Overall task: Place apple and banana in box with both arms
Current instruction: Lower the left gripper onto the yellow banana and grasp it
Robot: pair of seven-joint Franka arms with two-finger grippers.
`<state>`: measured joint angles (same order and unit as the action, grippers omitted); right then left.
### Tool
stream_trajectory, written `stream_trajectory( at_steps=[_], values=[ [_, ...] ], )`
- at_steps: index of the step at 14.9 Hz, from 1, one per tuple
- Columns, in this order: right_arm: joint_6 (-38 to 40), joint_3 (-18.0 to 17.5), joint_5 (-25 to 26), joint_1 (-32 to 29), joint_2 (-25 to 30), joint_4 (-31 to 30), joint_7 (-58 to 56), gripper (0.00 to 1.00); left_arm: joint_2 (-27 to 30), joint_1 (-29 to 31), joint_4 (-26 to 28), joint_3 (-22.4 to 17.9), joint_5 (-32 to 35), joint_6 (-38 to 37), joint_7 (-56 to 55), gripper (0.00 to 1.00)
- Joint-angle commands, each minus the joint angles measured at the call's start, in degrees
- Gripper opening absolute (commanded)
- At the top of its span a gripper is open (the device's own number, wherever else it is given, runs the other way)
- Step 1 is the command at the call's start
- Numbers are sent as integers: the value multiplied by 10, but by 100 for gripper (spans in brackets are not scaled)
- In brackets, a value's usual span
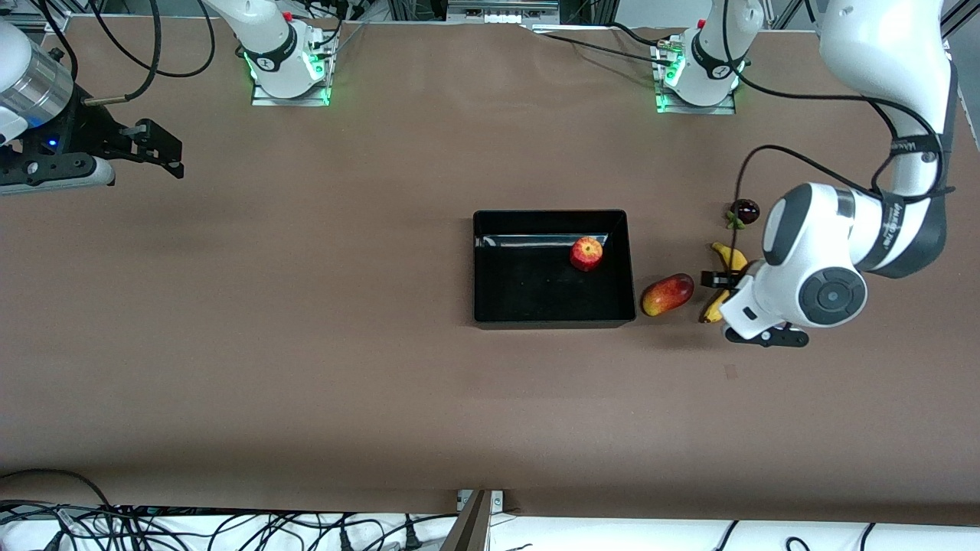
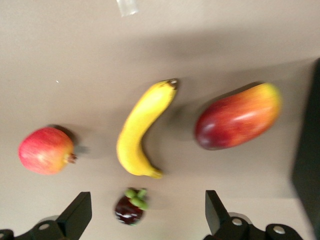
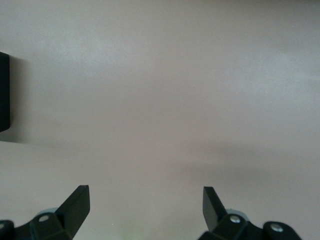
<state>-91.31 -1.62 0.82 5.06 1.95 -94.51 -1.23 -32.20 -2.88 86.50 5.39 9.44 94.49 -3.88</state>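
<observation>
The red apple (image 1: 586, 253) lies inside the black box (image 1: 478, 268), near the corner toward the left arm's end. The yellow banana (image 1: 727, 260) lies on the table past the box toward the left arm's end, partly hidden by my left gripper (image 1: 718, 281). That gripper hangs open and empty well above it. In the left wrist view the banana (image 2: 141, 129) lies whole, and my left gripper (image 2: 147, 212) holds nothing. My right gripper (image 1: 161, 149) waits open over bare table at the right arm's end; the right wrist view shows it (image 3: 145, 205) empty.
A red-and-yellow mango (image 1: 667, 295) lies between box and banana. A dark mangosteen (image 1: 743, 211) lies farther from the front camera than the banana. A pinkish-red round fruit (image 2: 45, 150) lies beside the banana, hidden under the left arm in the front view.
</observation>
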Motion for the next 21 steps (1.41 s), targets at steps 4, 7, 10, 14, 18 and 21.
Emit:
stream_trajectory(
  at_steps=[4,7,10,14,18,21],
  values=[
    [1,-9,9,-7,-6,13,-3,100,1,52,140,7,23,203,196,100],
    [2,-9,9,-7,-6,13,-3,100,13,53,226,7,71,322,200,100],
    [-4,-9,15,-7,-10,13,-3,100,12,68,240,8,100,335,200,38],
    [-4,-9,19,-7,-11,13,-3,100,13,68,235,10,100,328,200,0],
    [-5,-9,22,-7,-10,13,-3,100,38,67,192,16,98,260,198,0],
    [-6,-9,22,-7,-10,13,-3,100,35,53,79,43,65,122,192,0]
  ],
)
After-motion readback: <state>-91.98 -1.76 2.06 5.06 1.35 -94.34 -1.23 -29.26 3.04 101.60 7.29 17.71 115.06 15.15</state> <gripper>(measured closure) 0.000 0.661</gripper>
